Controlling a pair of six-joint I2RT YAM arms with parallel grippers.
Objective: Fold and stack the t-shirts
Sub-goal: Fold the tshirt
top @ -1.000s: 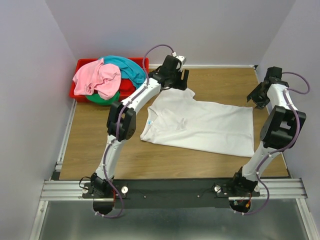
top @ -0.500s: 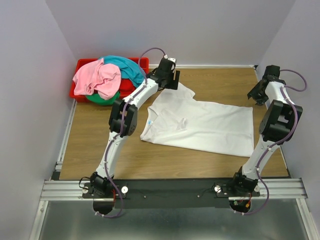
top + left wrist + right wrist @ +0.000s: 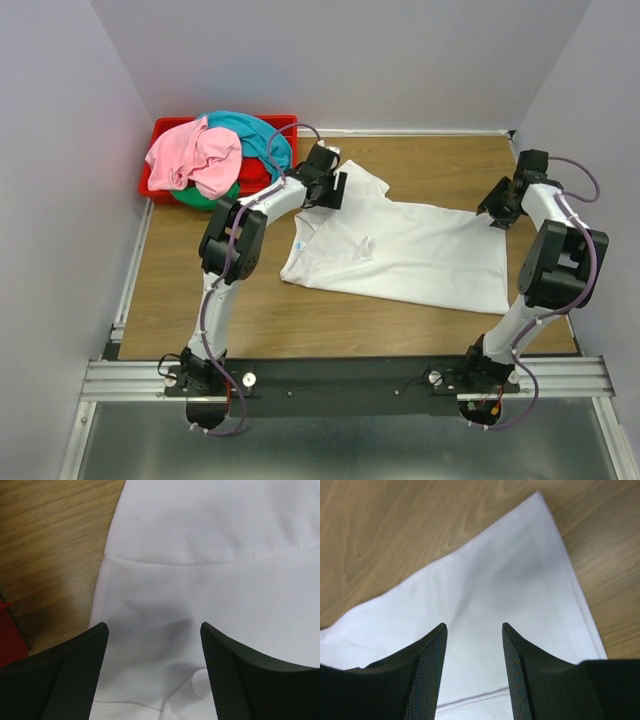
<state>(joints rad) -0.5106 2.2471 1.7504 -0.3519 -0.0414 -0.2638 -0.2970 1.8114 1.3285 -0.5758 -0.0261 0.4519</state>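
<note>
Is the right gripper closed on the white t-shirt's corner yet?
No, the right gripper stands open over the white t-shirt, bare cloth showing between its fingers.

White t-shirt [image 3: 400,250] flat, coloured t-shirts [image 3: 200,160] heaped.

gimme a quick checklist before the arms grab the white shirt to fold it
1. White cotton t-shirt spread flat on the wooden table: ok, one small wrinkle.
2. Left gripper open above the far sleeve: ok.
3. Right gripper open above the far hem corner: ok.
4. Contact with the cloth: cannot tell.
5. Pile of pink, teal and green shirts in the red plastic bin, apart from the white shirt: ok.
</note>
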